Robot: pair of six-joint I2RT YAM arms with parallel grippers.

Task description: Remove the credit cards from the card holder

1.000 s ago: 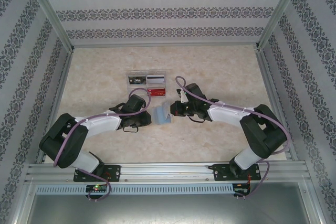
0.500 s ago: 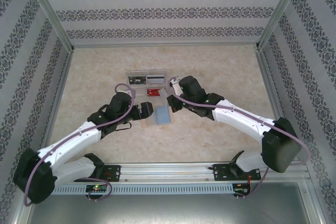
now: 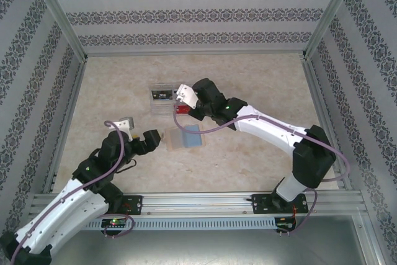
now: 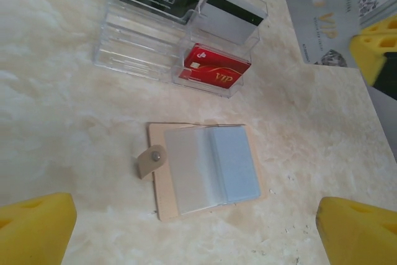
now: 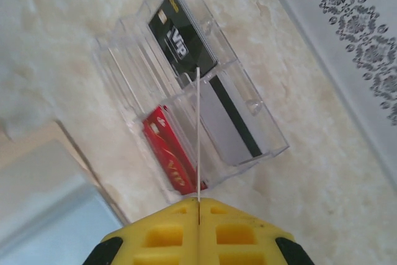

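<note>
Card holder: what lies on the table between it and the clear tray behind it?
Nothing. In the left wrist view, a bare strip of marbled tabletop separates the card holder from the clear tray.

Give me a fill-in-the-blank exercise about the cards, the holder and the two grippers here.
The right gripper is shut on a credit card coloured ____.
The left gripper, to the left of the card holder, is ____ and holds nothing.
In the clear tray, the VIP card nearest the card holder is ____.
Missing words: grey; open; red.
</note>
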